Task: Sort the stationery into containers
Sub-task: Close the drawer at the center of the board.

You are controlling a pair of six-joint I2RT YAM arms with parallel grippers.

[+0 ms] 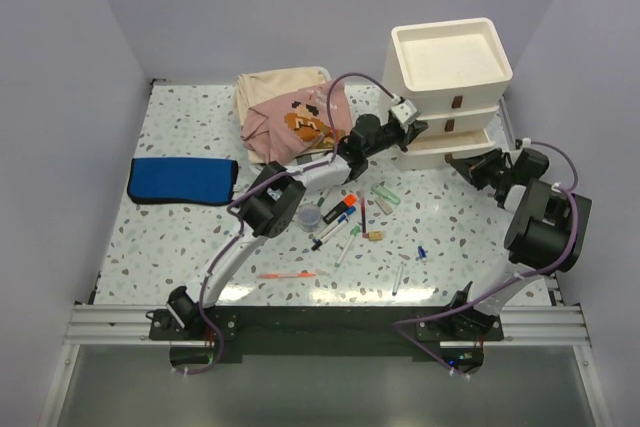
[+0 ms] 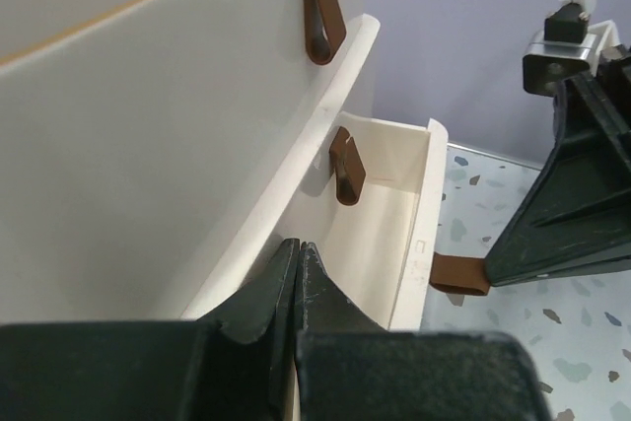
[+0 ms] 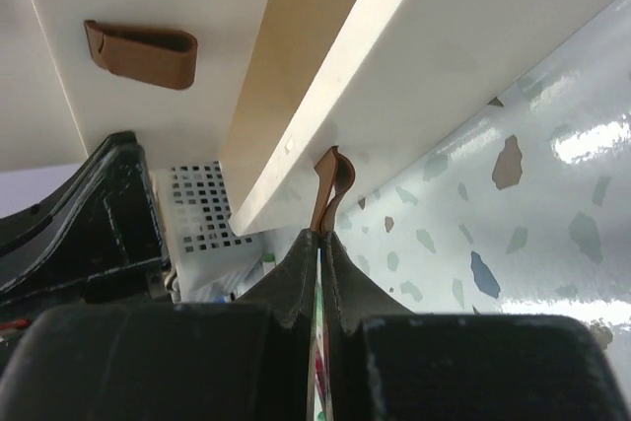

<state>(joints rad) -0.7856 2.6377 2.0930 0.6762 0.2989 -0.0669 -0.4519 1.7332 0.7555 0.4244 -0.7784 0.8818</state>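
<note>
Your right pincer pinches the brown handle of the lower drawer, evidently to pull it out. Your left pincer, pressed together and empty, sits at the drawer unit just ahead, seemingly to brace it.

The left arm rises from its base at the near edge, bends at a bulky black elbow, then reaches forward and to the right. The left gripper has its black fingers pressed flat together with only a hairline seam between them, and nothing shows in the pinch. The right arm climbs to a folded elbow far out on the right, then doubles back leftward. The right gripper is clamped tight, with a small brown plastic loop handle nipped right at the fingertips and poking out beyond them. It sits to the right of the left jaws, near but apart.
</note>
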